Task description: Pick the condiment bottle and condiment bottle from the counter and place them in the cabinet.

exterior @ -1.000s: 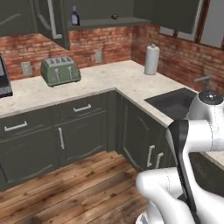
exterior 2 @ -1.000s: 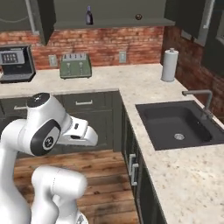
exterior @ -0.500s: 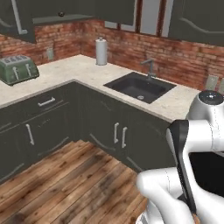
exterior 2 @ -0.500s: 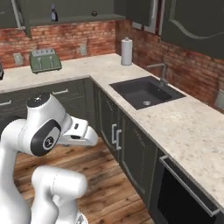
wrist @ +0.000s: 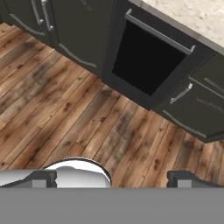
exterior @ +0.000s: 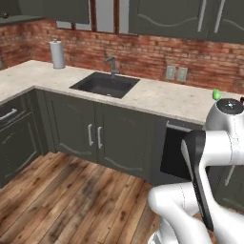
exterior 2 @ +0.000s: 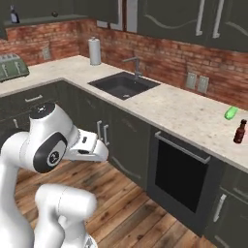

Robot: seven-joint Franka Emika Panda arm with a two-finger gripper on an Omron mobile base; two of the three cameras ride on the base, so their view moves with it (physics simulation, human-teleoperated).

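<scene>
The base has swung right since a second ago: toaster gone from centre, sink [exterior 2: 123, 85] and oven now ahead. The gripper [wrist: 111, 178] hangs empty, jaws wide, over floor. Green condiment bottle [exterior 2: 231, 113] and brown condiment bottle [exterior 2: 240, 131] are far beyond the jaws on the counter [exterior 2: 184, 111]; better to close in squarely before reaching.

You have the counter [exterior 2: 179, 109] running from the far left corner toward the near right, with the sink [exterior 2: 123, 85] set into it, the faucet [exterior 2: 137, 65] behind the sink against the wall, and the paper towel roll [exterior 2: 94, 51] standing on the counter further left of it. To the right of the sink, the oven [exterior 2: 181, 177] sits below the counter, and above it near the counter's right end two condiment bottles rest close together: one bottle [exterior 2: 240, 131] upright near the front edge, the other bottle [exterior 2: 231, 113] lying just behind it. On the left run of counter a toaster [exterior 2: 12, 67] stands, with a shelf [exterior 2: 46, 19] on the wall above it carrying a small bottle [exterior 2: 14, 15].
</scene>
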